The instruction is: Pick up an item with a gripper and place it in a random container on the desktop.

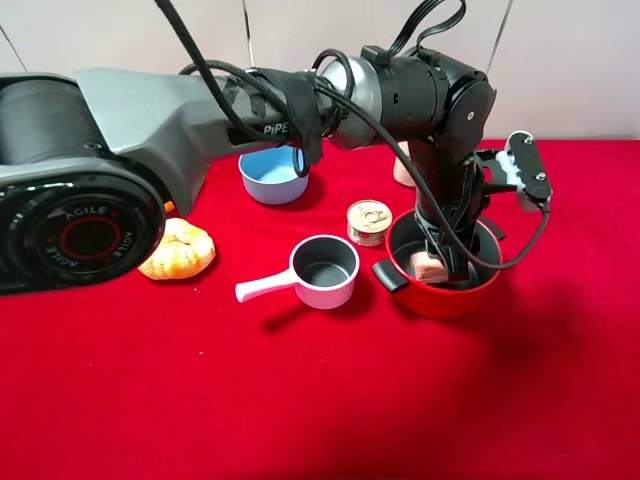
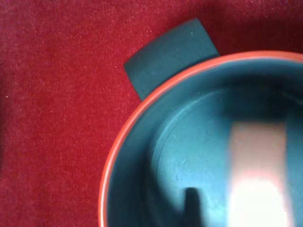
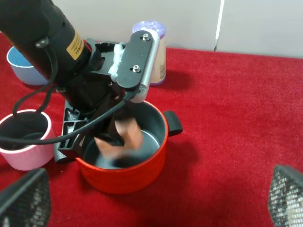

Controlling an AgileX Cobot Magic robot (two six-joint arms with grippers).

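The red pot (image 1: 480,290) stands on the red cloth desktop (image 1: 300,400) right of centre. My left gripper (image 1: 452,262) reaches across from the left and hangs down into the pot. The pink and tan block (image 1: 430,266) is inside the pot beside the fingers. In the left wrist view the block (image 2: 258,175) is blurred over the pot's dark floor, with a gap to one fingertip (image 2: 191,203), so the jaws look open. In the right wrist view the block (image 3: 128,131) is blurred inside the pot (image 3: 142,170). My right gripper (image 3: 151,203) is open and empty, short of the pot.
A small pink saucepan (image 1: 325,270) sits left of the pot, a tin can (image 1: 369,222) behind it. A blue bowl (image 1: 272,175) is at the back, an orange-yellow bun (image 1: 178,250) at the left. A purple-lidded jar (image 3: 154,47) stands behind the pot.
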